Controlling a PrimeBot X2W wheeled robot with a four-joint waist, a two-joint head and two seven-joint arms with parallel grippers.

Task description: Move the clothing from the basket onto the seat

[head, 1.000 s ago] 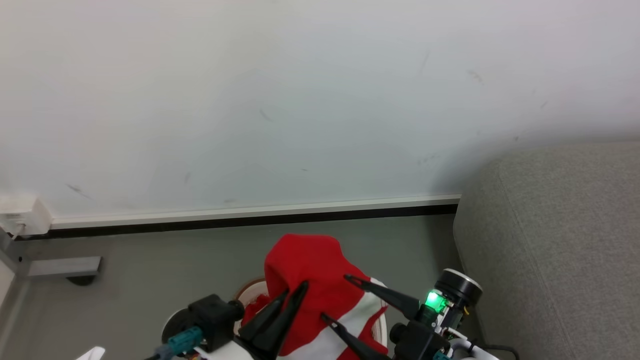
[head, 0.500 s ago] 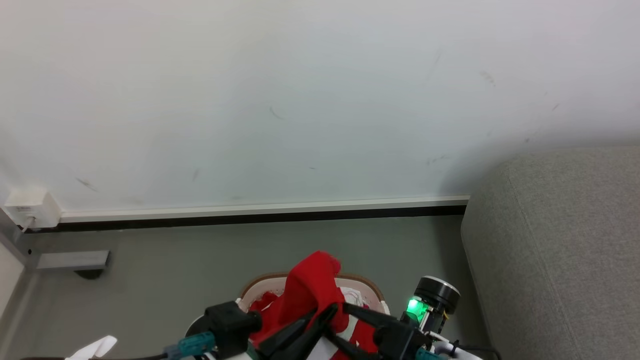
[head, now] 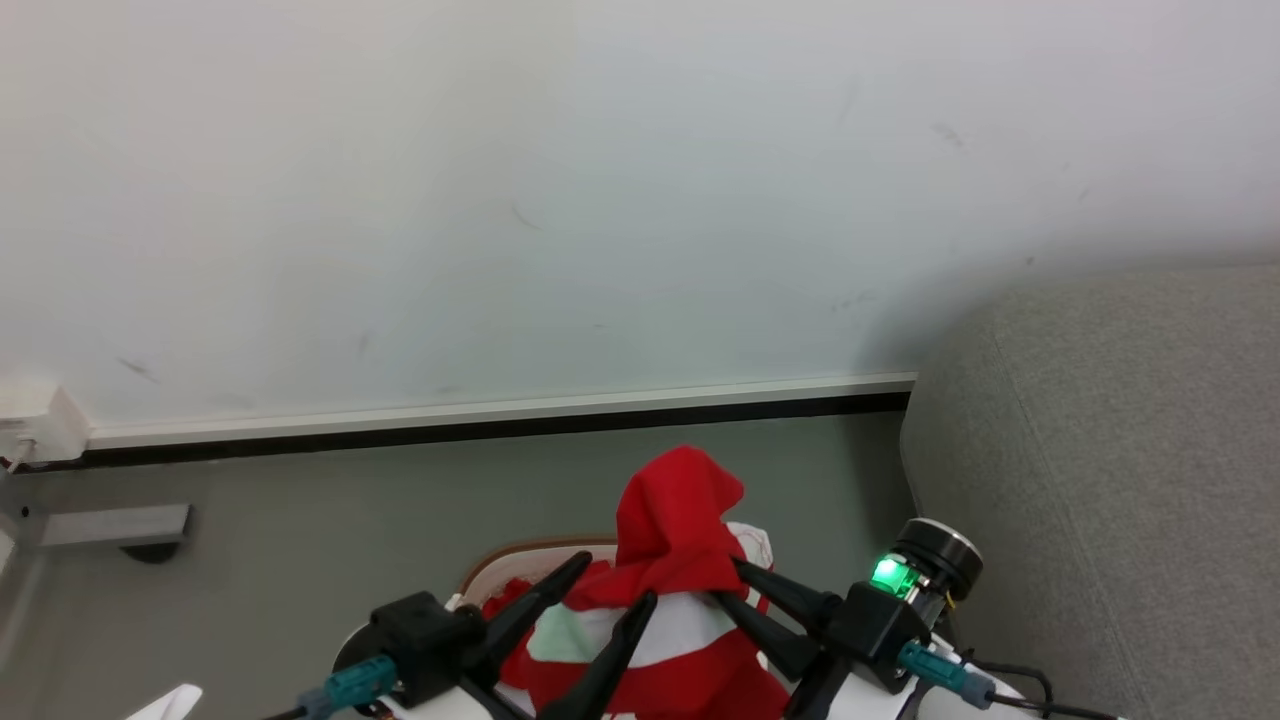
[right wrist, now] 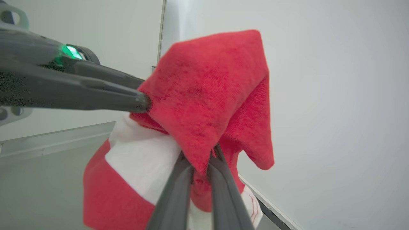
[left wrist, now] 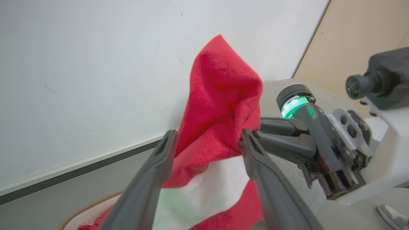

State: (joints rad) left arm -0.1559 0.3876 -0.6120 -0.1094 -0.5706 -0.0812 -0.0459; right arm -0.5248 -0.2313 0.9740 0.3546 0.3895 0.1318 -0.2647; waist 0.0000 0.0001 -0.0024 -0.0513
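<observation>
The clothing [head: 680, 500] is a red jersey with a wide white stripe, and it rises in a peak above the basket [head: 520, 553]. Of the basket I see the brown rim and a bit of cream wall. My right gripper [head: 724, 578] is shut on a fold of the red fabric; in the right wrist view its fingers [right wrist: 201, 158] pinch the clothing [right wrist: 207, 89] tightly. My left gripper [head: 615, 580] is open. Its fingers stand wide on either side of the clothing [left wrist: 220, 86], around the gripper's midpoint [left wrist: 207, 139]. The grey seat [head: 1100, 450] lies to the right.
A pale wall with a white and black skirting board [head: 500, 420] runs behind the grey floor. A white socket box [head: 30, 430] and a grey bracket [head: 110, 525] sit at the far left. The tip of a shoe [left wrist: 393, 215] shows in the left wrist view.
The left gripper has opened and let go of the red fabric. The right gripper has closed on it. The peak of the clothing now stands further right, and the camera has shifted slightly.
</observation>
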